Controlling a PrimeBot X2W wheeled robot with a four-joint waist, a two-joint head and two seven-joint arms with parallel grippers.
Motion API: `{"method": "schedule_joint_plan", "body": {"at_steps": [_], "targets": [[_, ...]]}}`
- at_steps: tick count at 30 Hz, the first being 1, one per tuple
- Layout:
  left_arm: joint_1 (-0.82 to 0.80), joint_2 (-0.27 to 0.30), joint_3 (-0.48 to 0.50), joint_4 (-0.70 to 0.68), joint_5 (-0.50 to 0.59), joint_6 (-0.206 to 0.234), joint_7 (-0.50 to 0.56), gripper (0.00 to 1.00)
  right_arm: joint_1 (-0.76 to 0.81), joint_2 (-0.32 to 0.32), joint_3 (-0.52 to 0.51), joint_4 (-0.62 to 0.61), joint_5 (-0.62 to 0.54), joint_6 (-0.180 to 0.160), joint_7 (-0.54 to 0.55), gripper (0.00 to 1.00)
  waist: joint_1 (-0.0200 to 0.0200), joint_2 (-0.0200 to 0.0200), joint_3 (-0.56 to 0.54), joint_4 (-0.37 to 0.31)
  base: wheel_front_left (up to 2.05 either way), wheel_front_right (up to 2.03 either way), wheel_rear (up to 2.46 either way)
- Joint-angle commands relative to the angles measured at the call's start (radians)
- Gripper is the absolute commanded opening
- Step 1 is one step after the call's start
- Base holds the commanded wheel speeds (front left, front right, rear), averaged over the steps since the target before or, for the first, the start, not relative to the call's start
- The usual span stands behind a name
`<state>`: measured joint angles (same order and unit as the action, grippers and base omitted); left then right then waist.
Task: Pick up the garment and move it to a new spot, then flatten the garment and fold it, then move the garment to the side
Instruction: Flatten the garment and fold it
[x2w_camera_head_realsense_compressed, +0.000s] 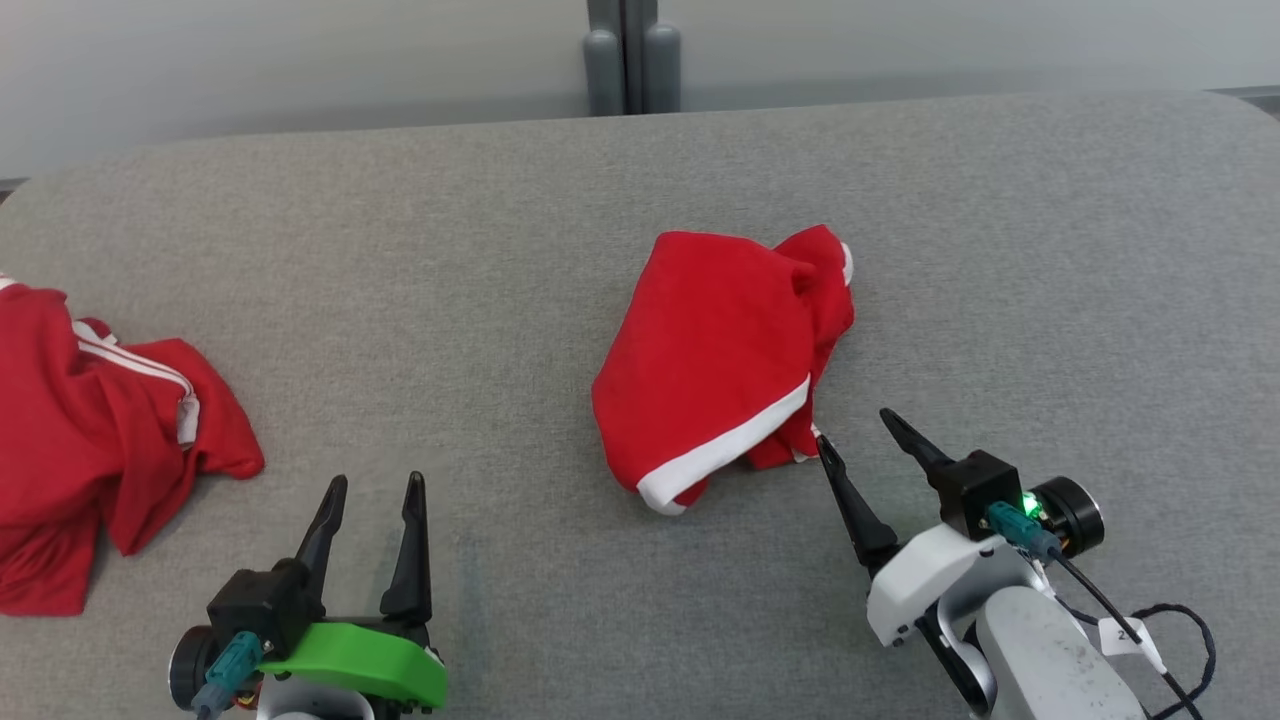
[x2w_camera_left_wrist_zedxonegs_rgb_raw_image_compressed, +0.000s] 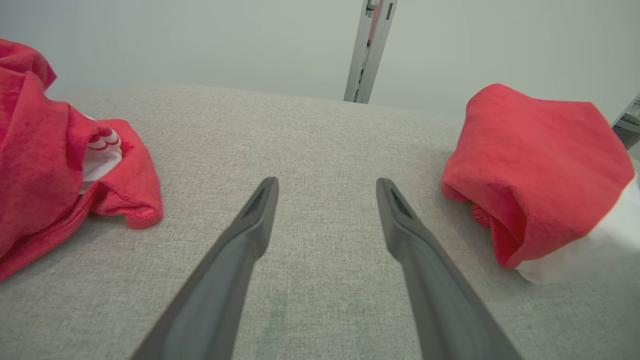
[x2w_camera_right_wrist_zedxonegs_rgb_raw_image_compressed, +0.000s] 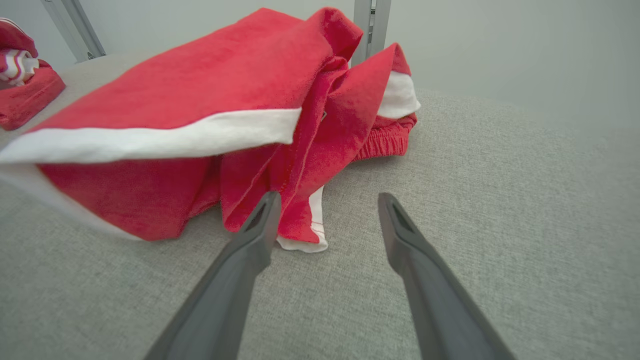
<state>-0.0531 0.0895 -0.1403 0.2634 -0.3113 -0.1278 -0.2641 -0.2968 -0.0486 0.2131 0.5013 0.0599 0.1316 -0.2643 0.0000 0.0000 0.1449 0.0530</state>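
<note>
On grey table (x2w_camera_head_realsense_compressed: 600, 200): red garment (x2w_camera_head_realsense_compressed: 720, 350) bunched | right gripper (x2w_camera_head_realsense_compressed: 853, 426) beside it, parted, empty | left gripper (x2w_camera_head_realsense_compressed: 377, 478) parted, empty

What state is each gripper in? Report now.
Left gripper: open, holding nothing.
Right gripper: open, holding nothing, one fingertip at the edge of the red garment.

The second garment (x2w_camera_head_realsense_compressed: 80, 440), at the table's (x2w_camera_head_realsense_compressed: 600, 180) left edge, is cut off by the head view's left side. The garment (x2w_camera_head_realsense_compressed: 720, 350) folds over itself and hides its underside. Its white hem (x2w_camera_right_wrist_zedxonegs_rgb_raw_image_compressed: 30, 155) blurs in the right wrist view. The cable tag (x2w_camera_head_realsense_compressed: 1128, 632) is too small to read.
</note>
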Motion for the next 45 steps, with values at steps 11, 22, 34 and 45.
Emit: {"method": "schedule_joint_plan", "body": {"at_steps": [11, 22, 34, 45], "targets": [[-0.043, 0.015, -0.016, 0.002, -0.032, -0.005, 0.000, 1.00, -0.050, -0.004, 0.027, -0.094, -0.088, -0.002, 0.000, 1.00, 0.0000, 0.0000, 0.083, 0.120, 0.00, 0.00, 0.00], [-0.033, 0.001, -0.031, 0.000, -0.035, -0.005, 0.000, 1.00, -0.013, -0.003, -0.023, -0.253, -0.223, -0.002, 0.000, 1.00, 0.0000, 0.0000, 0.070, 0.127, 0.00, 0.00, 0.00], [-0.046, -0.010, -0.041, 0.014, -0.024, -0.005, 0.000, 1.00, -0.147, -0.003, 0.019, -0.163, -0.225, -0.002, 0.000, 0.00, 0.0000, 0.0000, 0.040, 0.140, 0.00, 0.00, 0.00], [0.028, -0.023, -0.029, 0.052, -0.004, -0.005, 0.000, 1.00, -0.535, -0.005, 0.169, -0.213, -0.107, -0.002, 0.000, 0.00, 0.0000, 0.0000, -0.069, 0.151, 0.00, 0.00, 0.00]]}}
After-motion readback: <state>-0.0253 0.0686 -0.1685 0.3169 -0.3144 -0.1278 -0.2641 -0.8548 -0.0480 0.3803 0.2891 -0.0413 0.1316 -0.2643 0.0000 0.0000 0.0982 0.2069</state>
